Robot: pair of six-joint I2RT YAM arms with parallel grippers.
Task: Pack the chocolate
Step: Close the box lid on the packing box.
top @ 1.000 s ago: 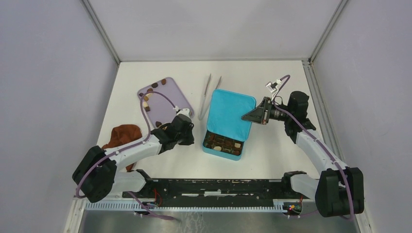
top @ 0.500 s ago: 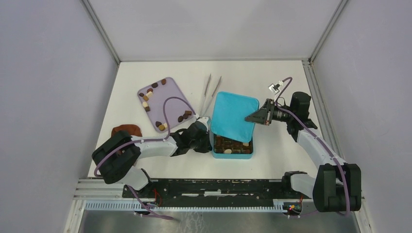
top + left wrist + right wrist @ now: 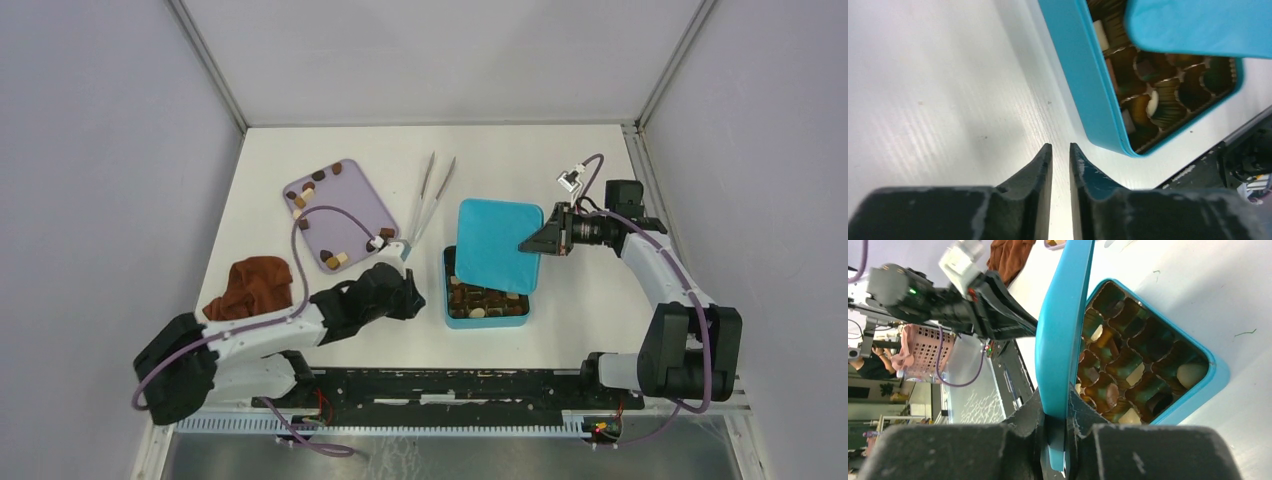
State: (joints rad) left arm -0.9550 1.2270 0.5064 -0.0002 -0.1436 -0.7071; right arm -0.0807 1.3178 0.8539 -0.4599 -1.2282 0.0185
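Teal box (image 3: 486, 312), lilac tray (image 3: 355, 205), reddish-brown cloth (image 3: 252, 285)

Overhead rear view; both close wrist views sharing teal box (image 3: 1098, 100).

Left end effector (image 3: 1060, 152) reaches low over the bench, fingers nearly closed, empty; right end effector (image 3: 1055, 405) clamped on a lid (image 3: 1063, 325).

No readable text, label, brand, number or sign anywhere: not on teal box (image 3: 487, 308), lid (image 3: 497, 245), lilac tray (image 3: 340, 213) or arms.
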